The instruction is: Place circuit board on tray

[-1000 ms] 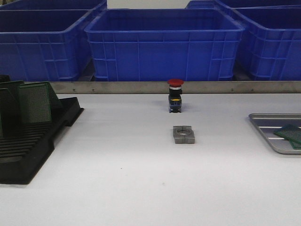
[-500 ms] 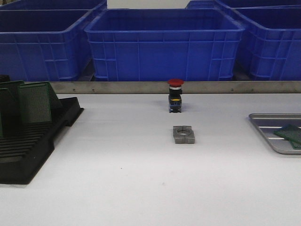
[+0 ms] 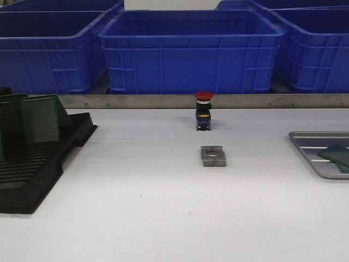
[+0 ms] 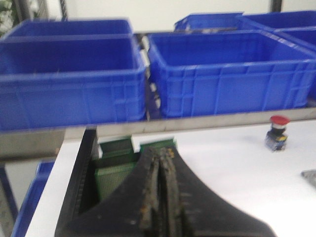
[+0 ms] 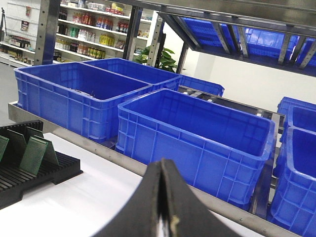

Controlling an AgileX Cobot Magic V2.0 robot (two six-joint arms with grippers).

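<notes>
- Circuit board, green and flat, lies in the silver-grey metal tray at the right edge of the white tabletop.
- Black slotted rack at the left holds more green perforated boards, standing upright.
- Blue plastic bins line the back.
- Red-capped push button stands centrally, near one grey square metal block.
- Left tool and right tool are both clenched, holding nothing.
</notes>
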